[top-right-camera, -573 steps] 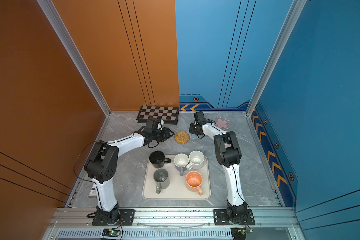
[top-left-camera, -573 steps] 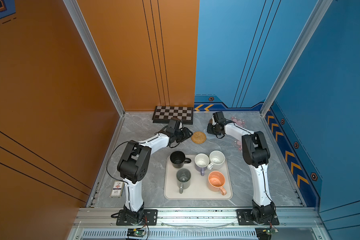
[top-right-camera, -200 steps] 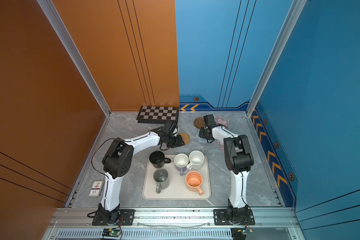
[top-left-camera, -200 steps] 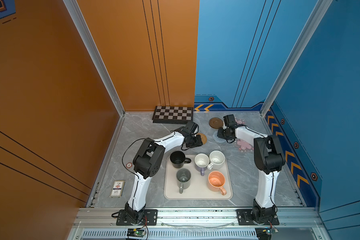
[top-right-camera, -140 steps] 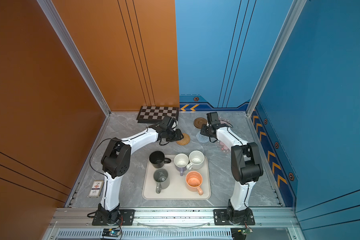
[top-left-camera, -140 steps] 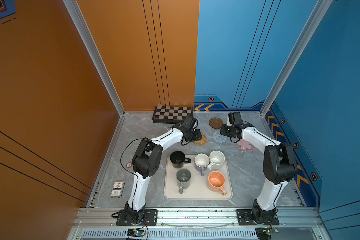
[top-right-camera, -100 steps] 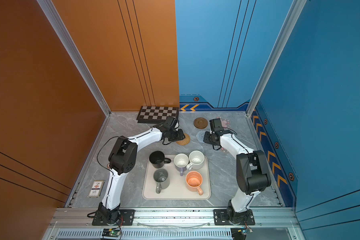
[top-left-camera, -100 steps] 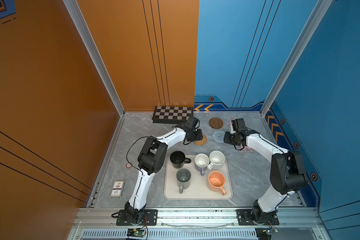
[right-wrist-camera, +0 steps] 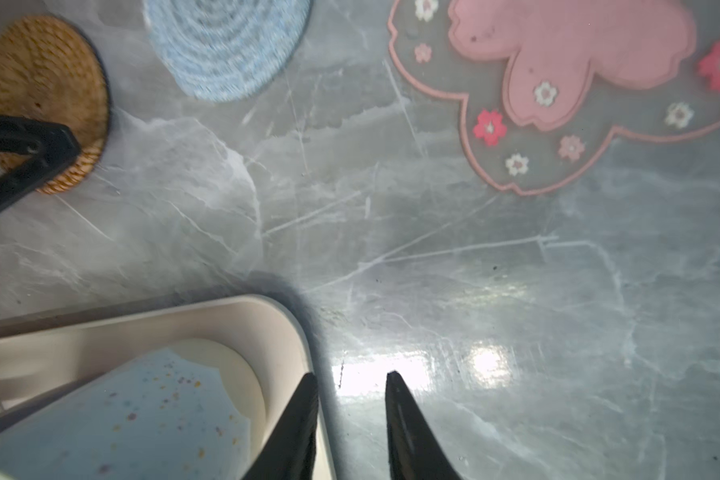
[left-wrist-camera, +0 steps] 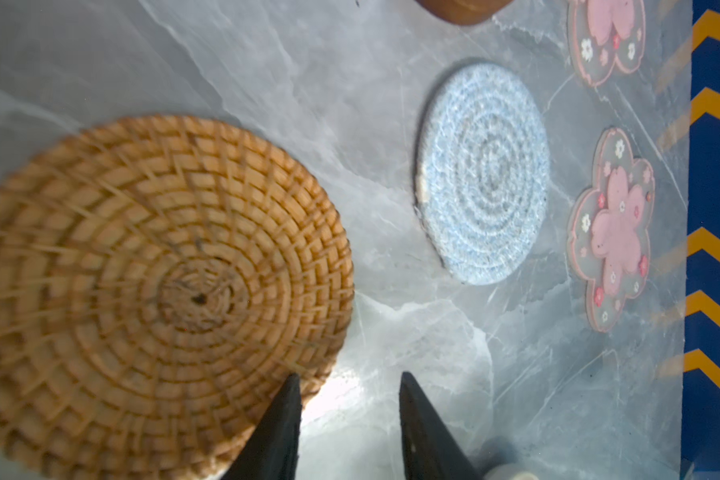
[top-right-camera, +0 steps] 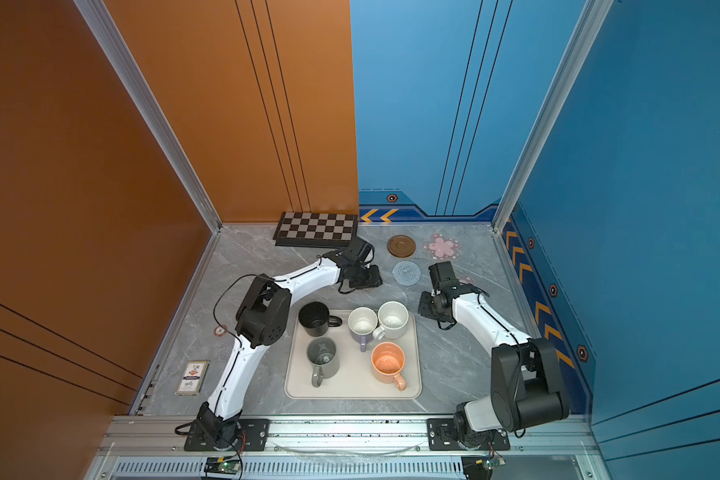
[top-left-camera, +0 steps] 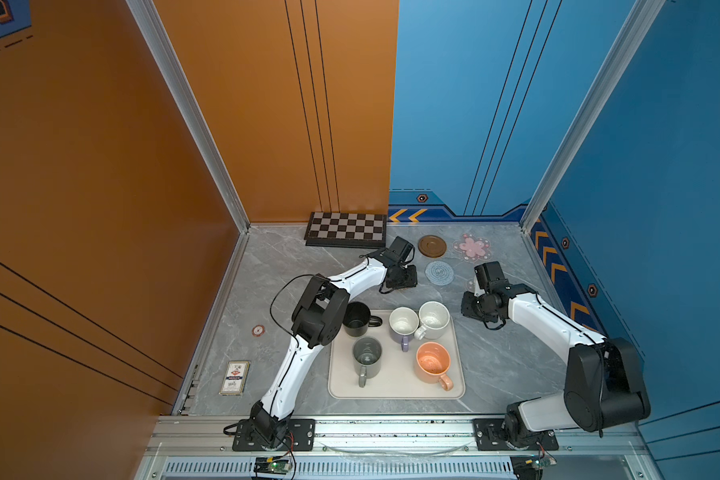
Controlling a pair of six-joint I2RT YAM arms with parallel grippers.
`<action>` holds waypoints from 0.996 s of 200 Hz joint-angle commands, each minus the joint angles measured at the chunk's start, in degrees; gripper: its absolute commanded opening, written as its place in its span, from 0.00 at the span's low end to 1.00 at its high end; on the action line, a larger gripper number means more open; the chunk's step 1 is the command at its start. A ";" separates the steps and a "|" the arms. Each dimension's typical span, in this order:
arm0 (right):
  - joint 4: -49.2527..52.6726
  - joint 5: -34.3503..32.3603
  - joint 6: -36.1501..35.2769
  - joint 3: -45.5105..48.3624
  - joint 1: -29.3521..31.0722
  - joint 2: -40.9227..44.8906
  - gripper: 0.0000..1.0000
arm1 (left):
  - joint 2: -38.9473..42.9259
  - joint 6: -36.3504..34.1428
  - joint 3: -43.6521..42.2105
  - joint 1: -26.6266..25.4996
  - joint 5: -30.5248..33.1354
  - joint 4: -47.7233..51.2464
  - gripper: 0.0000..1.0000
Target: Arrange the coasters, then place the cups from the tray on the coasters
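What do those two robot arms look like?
The left arm and right arm match: smooth white tubes joined by chunky black rounded joints. A thin black cable loops loose beside the left arm. The left claw and right claw each have two black fingers tapering to points.

2 top views: we look from high over the near edge, tilted down & fwd, far enough to take in the whole tabletop (top-left-camera: 495, 365), tray (top-left-camera: 391, 386) to back walls (top-left-camera: 433, 124). Both near-identical, slight sideways offset. L wrist cam: v. close above the rattan coaster (left-wrist-camera: 154, 291), blue crochet coaster (left-wrist-camera: 483, 174) beyond. R wrist cam: low too, by the tray corner. We see the same 2 coasters in both wrist views.
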State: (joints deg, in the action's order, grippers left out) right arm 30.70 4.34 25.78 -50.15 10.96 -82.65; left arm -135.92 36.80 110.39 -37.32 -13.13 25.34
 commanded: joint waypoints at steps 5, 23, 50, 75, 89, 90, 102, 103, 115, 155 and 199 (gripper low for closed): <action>2.00 0.80 1.03 2.79 1.39 1.76 0.31 | -1.35 0.82 1.43 -0.86 -2.04 2.81 0.40; 1.69 1.86 1.29 4.48 2.47 2.57 0.31 | -0.95 1.00 1.22 -1.09 -2.32 3.41 0.40; 1.05 2.26 1.67 6.56 4.17 2.80 0.31 | 0.71 0.57 0.38 -1.08 -2.07 3.39 0.40; 0.68 1.42 2.33 7.93 5.23 2.25 0.31 | 2.78 0.25 0.21 -0.66 -1.68 3.38 0.41; 0.68 0.87 2.50 8.61 5.90 1.51 0.31 | 4.08 -0.35 0.27 -0.47 -1.62 3.32 0.41; 0.68 0.86 2.51 8.68 5.95 1.39 0.31 | 4.17 -0.38 0.27 -0.47 -1.54 3.31 0.41; 0.44 0.72 2.55 9.18 6.54 0.80 0.31 | 5.27 -0.75 0.18 -0.28 -1.55 3.38 0.41; 0.43 0.69 2.58 9.23 6.58 0.77 0.31 | 5.33 -0.76 0.22 -0.29 -1.51 3.35 0.41; 0.15 0.54 2.78 9.57 7.05 0.35 0.31 | 6.37 -1.18 0.09 -0.08 -1.50 3.26 0.42; -0.11 0.14 3.17 9.75 9.51 -1.29 0.27 | 9.31 -1.62 -1.37 0.65 -0.94 3.30 0.42; -0.67 0.65 3.79 9.41 12.93 -3.81 0.24 | 12.31 -2.14 -3.40 1.50 0.42 3.38 0.43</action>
State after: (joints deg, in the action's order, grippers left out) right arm 31.05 0.80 28.23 -41.45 21.21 -83.31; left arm -125.71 36.16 108.79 -36.51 -13.91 27.62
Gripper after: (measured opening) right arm 0.254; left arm 0.423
